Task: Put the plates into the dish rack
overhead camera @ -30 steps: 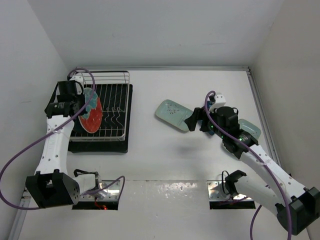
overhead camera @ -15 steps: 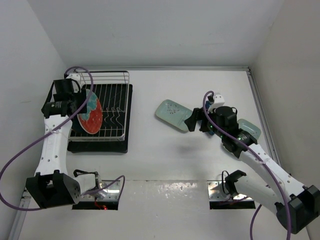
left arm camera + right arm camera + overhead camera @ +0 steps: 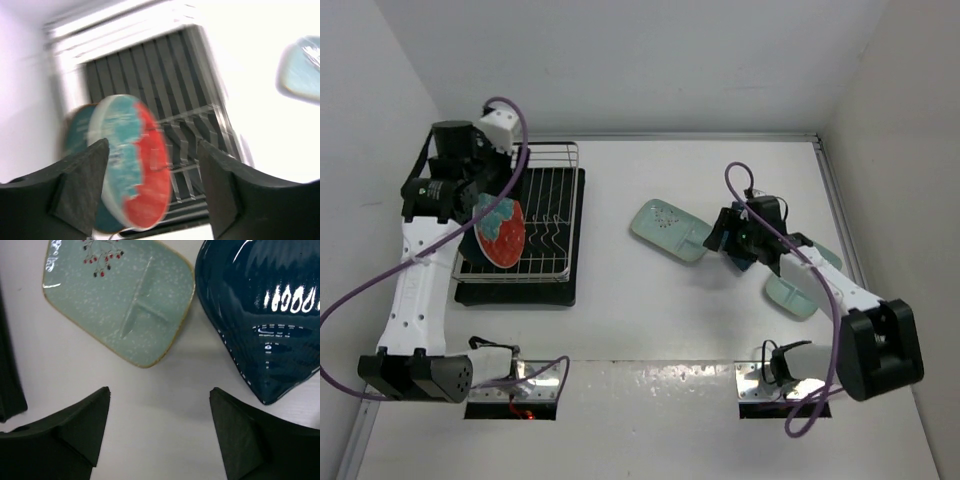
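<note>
The red-and-blue plate (image 3: pixel 137 175) seemingly stands upright in the rack (image 3: pixel 548 205).

Robot test cell in a lab, not a kitchen: bare white worktop (image 3: pixel 640 320) boxed in by plain white panels (image 3: pixel 640 60) along its far, left and right edges. Left arm (image 3: pixel 420 290) and right arm (image 3: pixel 840 290) bolted at the near edge beside metal brackets (image 3: pixel 542 372), purple cables (image 3: pixel 506 100) looping loose. Only domestic items: dish rack (image 3: pixel 545 170) by the far-left corner, glazed plates (image 3: pixel 667 230) right of centre.
</note>
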You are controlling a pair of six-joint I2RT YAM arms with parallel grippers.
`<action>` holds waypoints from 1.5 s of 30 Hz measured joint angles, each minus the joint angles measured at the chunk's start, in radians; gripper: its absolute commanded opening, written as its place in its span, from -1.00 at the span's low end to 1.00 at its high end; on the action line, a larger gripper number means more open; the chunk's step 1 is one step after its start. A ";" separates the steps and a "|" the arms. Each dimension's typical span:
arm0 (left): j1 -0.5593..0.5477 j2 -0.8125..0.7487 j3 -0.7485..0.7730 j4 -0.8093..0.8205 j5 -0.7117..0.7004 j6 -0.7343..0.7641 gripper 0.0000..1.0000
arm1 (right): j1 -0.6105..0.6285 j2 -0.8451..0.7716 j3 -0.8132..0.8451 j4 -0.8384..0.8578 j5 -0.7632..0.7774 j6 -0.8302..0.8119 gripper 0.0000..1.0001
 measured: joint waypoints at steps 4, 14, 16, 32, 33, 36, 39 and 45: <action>-0.080 0.008 -0.055 -0.031 0.046 0.035 0.46 | -0.022 0.153 0.024 0.052 -0.031 0.045 0.41; -0.143 0.049 -0.083 -0.069 0.043 0.077 0.46 | -0.015 0.497 0.156 0.128 -0.080 0.132 0.14; -0.169 0.063 -0.083 -0.069 0.044 0.085 0.46 | -0.014 0.529 0.172 0.163 -0.079 0.142 -0.26; -0.409 0.290 0.021 -0.089 0.140 0.214 0.67 | 0.027 0.310 0.050 0.285 -0.147 -0.094 -1.00; -0.427 0.316 0.034 -0.085 0.153 0.222 0.69 | 0.036 0.280 0.047 0.280 -0.161 -0.131 -1.00; -0.483 0.401 0.075 -0.071 0.211 0.249 0.72 | 0.062 0.198 0.040 0.263 -0.204 -0.229 -1.00; -0.525 0.475 0.106 -0.051 0.287 0.277 0.74 | 0.080 0.150 0.041 0.266 -0.263 -0.276 -1.00; -0.542 0.518 0.108 -0.047 0.376 0.326 0.54 | 0.096 0.111 0.043 0.284 -0.359 -0.301 -1.00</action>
